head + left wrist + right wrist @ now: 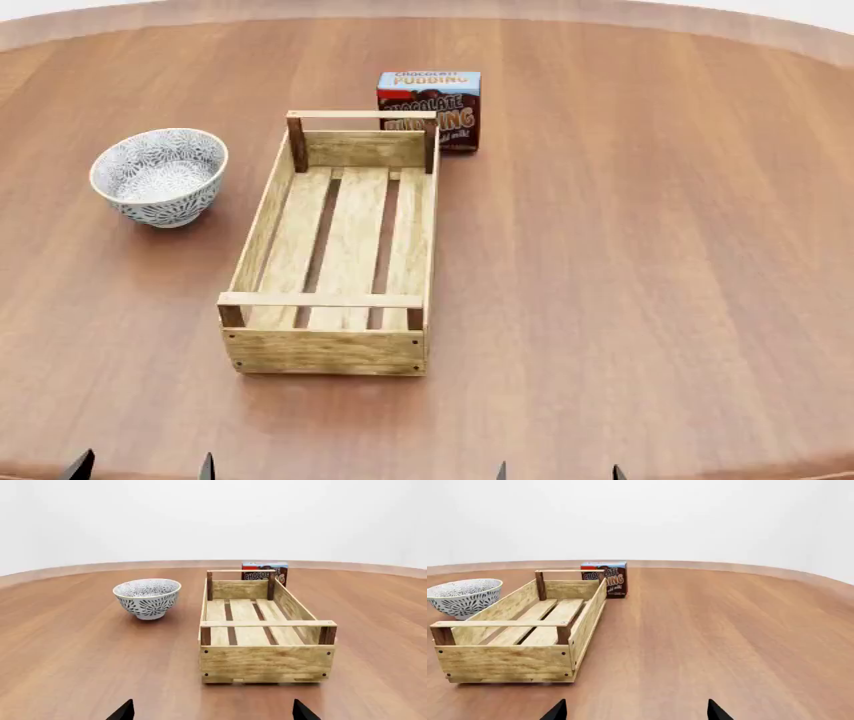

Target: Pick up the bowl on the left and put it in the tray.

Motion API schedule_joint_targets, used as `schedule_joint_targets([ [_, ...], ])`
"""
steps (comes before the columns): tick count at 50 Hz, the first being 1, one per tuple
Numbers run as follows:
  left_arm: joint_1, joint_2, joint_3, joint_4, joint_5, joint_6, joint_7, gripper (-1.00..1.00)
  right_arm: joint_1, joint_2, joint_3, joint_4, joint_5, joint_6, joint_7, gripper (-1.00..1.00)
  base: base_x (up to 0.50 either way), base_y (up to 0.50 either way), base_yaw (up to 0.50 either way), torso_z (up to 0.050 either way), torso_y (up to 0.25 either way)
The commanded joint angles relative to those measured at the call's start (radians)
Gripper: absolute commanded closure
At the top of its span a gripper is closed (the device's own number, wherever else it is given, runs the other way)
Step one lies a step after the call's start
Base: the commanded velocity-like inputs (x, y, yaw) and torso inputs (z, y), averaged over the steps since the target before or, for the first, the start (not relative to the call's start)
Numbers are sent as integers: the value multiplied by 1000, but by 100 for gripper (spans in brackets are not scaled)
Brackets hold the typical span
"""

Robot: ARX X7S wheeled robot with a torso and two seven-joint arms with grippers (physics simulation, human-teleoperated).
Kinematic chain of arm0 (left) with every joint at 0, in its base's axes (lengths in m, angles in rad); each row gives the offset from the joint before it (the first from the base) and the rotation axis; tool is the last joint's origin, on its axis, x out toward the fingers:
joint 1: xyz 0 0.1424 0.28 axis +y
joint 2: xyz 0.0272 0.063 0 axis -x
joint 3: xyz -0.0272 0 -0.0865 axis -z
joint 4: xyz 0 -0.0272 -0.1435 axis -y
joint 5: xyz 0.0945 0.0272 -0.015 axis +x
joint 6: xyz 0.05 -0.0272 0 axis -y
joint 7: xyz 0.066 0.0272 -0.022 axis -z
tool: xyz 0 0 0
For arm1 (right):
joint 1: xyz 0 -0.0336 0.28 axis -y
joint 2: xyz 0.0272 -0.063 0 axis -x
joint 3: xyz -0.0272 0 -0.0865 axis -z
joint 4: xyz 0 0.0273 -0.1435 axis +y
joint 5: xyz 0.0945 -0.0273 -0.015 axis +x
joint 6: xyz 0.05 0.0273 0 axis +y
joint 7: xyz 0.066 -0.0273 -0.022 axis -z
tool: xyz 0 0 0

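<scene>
The round white ceramic bowl with grey-black floral pattern [159, 176] stands upright on the brown wooden table [641, 250], just left of the long light-wood slatted tray [339, 250]. Left gripper [142, 466] and right gripper [558, 472] both hover spread apart, holding nothing

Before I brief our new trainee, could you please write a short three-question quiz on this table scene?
1. True or false: the bowl lies inside the tray.
2. What stands just beyond the tray's far end? A) pudding box B) mug C) plate
3. Fill in: both the left gripper and the right gripper are ____.

Key: 1 false; 2 A, the pudding box; 3 open.
</scene>
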Motion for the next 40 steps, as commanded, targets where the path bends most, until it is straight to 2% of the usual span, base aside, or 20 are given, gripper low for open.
schedule_joint_targets([
  [1,5,-15,12,12,-42,-14,-4,-100,1,16,-21,6,12,-5,20,-100,0,0,0,0,0],
  [3,-4,-24,19,3,-26,-49,-41,-100,2,24,-34,-1,16,5,32,-100,0,0,0,0,0],
  [5,-8,-8,-4,-2,-39,-32,-12,-100,3,7,-15,-2,18,9,16,-100,0,0,0,0,0],
  [9,2,-25,37,13,-44,-36,-33,-100,-1,27,-35,-16,34,18,42,-100,0,0,0,0,0],
  [24,-14,-56,72,-14,-84,-34,-65,-100,1,62,-71,-43,55,47,87,-100,0,0,0,0,0],
  [32,1,-68,96,80,-90,-76,-85,-100,-4,79,-72,-112,67,79,108,-100,0,0,0,0,0],
  [40,25,-86,107,271,-103,-155,-109,-100,-15,97,-79,-258,70,152,131,-100,0,0,0,0,0],
])
